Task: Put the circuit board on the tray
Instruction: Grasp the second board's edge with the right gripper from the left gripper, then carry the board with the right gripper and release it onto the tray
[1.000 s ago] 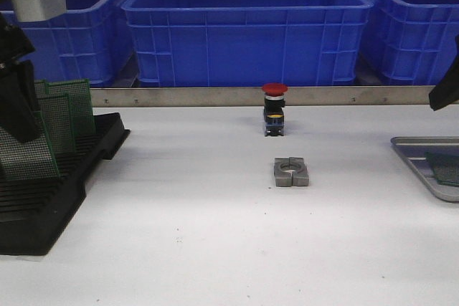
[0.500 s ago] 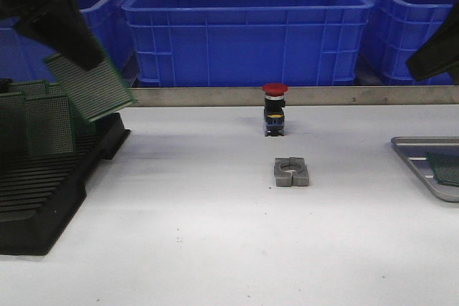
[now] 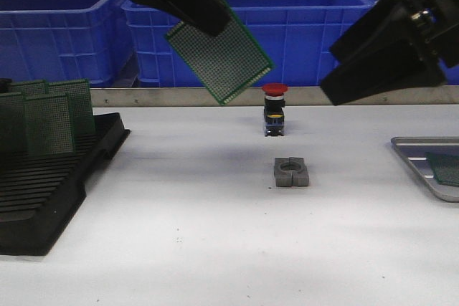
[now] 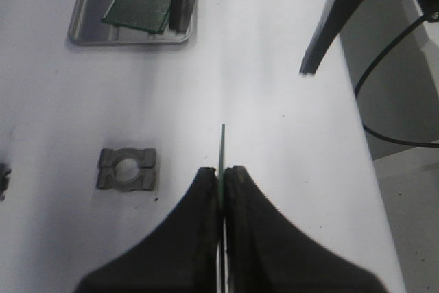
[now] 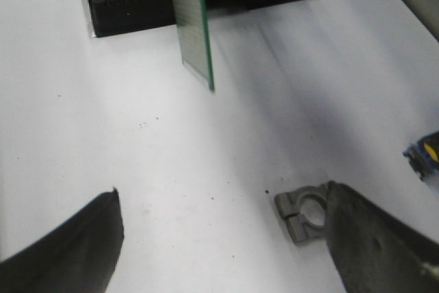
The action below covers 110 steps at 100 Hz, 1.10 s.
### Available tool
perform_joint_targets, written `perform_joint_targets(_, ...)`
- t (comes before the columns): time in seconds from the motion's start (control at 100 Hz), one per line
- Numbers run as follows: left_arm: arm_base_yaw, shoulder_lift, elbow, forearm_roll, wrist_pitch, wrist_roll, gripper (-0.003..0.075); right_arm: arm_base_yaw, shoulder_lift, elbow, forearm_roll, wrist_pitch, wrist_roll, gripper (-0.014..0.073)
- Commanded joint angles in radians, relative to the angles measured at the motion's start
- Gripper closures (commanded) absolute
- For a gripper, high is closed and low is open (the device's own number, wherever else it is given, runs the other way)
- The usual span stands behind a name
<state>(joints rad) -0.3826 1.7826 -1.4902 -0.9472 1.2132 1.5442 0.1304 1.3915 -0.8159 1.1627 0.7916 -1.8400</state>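
Black rack (image 3: 50, 177) at left holds spare boards. Left gripper (image 3: 188, 6) is clamped on circuit board (image 3: 219, 51), tilted in the air above mid-table, to the left of the metal clamp block (image 3: 291, 172). Right gripper (image 3: 380, 55) hovers with jaws apart, holding nothing. Tray (image 3: 416, 159) at far right already has one board in it. Step looks like carry/handover; next move likely passing the board rightward to the tray

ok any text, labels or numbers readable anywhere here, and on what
None can be read.
Circuit board held by the left gripper: only a dot grid, no print.
Red-capped button: a yellow patch on its body, too small to read.
Blue bins, tray, black rack: no markings visible.
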Motion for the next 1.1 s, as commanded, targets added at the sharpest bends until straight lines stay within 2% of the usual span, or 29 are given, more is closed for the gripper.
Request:
perform_joint_targets(0.0, -0.036, -0.053, -0.031, -0.073, 0.072, -0.006, 0.0741, 0.050, -0.030, -0.029, 0.056, -0.029, -0.019, -0.0018)
perform_joint_targets(0.17, -0.081, -0.053, -0.031, -0.097, 0.069, -0.004, 0.0741, 0.117, -0.009, -0.029, 0.171, -0.033, -0.019, -0.0018)
perform_joint_targets(0.33, -0.095, -0.053, -0.031, -0.115, 0.068, -0.004, 0.0741, 0.125, 0.006, -0.029, 0.260, -0.019, -0.018, 0.0006)
perform_joint_targets(0.43, -0.095, -0.053, -0.031, -0.115, 0.068, -0.004, 0.0741, 0.125, 0.011, -0.028, 0.261, -0.019, -0.017, 0.0162)
perform_joint_targets(0.44, -0.095, -0.053, -0.031, -0.115, 0.068, -0.004, 0.0740, 0.125, 0.012, -0.028, 0.261, -0.019, -0.017, 0.0211)
perform_joint_targets(0.45, -0.095, -0.053, -0.031, -0.115, 0.068, -0.004, 0.0740, 0.125, 0.012, -0.028, 0.261, -0.019, -0.016, 0.0211)
perform_joint_targets(0.51, -0.095, -0.053, -0.031, -0.115, 0.068, -0.004, 0.0741, 0.125, 0.012, -0.028, 0.261, -0.017, -0.010, 0.0391)
perform_joint_targets(0.63, -0.095, -0.053, -0.031, -0.119, 0.050, -0.004, 0.0740, 0.125, 0.012, -0.028, 0.261, 0.004, -0.010, 0.0657)
perform_joint_targets(0.77, -0.095, -0.053, -0.031, -0.146, 0.034, -0.004, 0.0727, 0.125, 0.012, -0.028, 0.262, 0.007, -0.009, 0.0662)
perform_joint_targets(0.87, -0.095, -0.053, -0.031, -0.156, 0.028, -0.004, 0.0619, 0.125, 0.012, -0.027, 0.261, 0.007, 0.001, 0.0662)
perform_joint_targets(0.97, -0.095, -0.053, -0.031, -0.156, -0.005, -0.004, 0.0415, 0.125, 0.012, -0.027, 0.261, 0.014, 0.093, 0.0662)
perform_joint_targets(1.04, -0.095, -0.053, -0.031, -0.156, -0.035, -0.004, 0.0286, 0.125, 0.012, -0.025, 0.253, 0.025, 0.314, 0.0662)
perform_joint_targets(1.09, -0.095, -0.053, -0.031, -0.156, -0.058, -0.004, 0.0223, 0.124, 0.012, -0.025, 0.233, 0.027, 0.452, 0.0662)
